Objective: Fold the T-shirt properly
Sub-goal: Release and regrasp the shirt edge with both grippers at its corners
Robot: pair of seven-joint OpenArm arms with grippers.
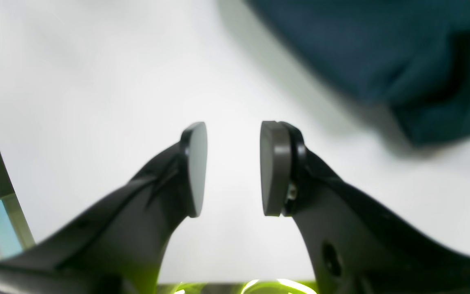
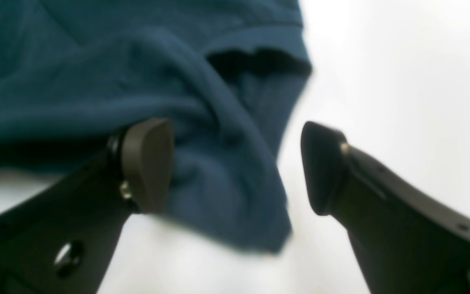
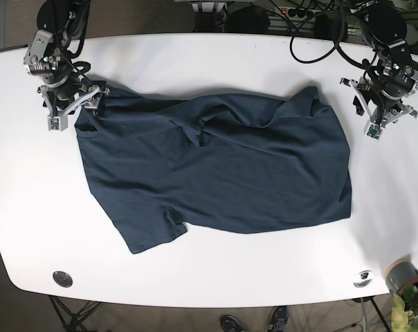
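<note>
The dark teal T-shirt (image 3: pixel 216 173) lies spread out and wrinkled across the white table (image 3: pixel 216 283), with a bunched ridge near its middle top. My right gripper (image 3: pixel 76 114) is at the shirt's far left corner. It is open, and a fold of the shirt (image 2: pixel 96 61) lies between its fingers (image 2: pixel 149 163) close to the left pad. My left gripper (image 3: pixel 365 114) stands open just off the shirt's far right corner, nothing between its pads (image 1: pixel 276 167). There the shirt (image 1: pixel 361 49) fills the upper right of the left wrist view, apart from the gripper (image 1: pixel 233 143).
Cables (image 3: pixel 313 41) trail over the table's back edge. A small plant pot (image 3: pixel 403 277) stands past the front right corner. Two round caps (image 3: pixel 62 278) sit near the front edge. Bare white tabletop surrounds the shirt.
</note>
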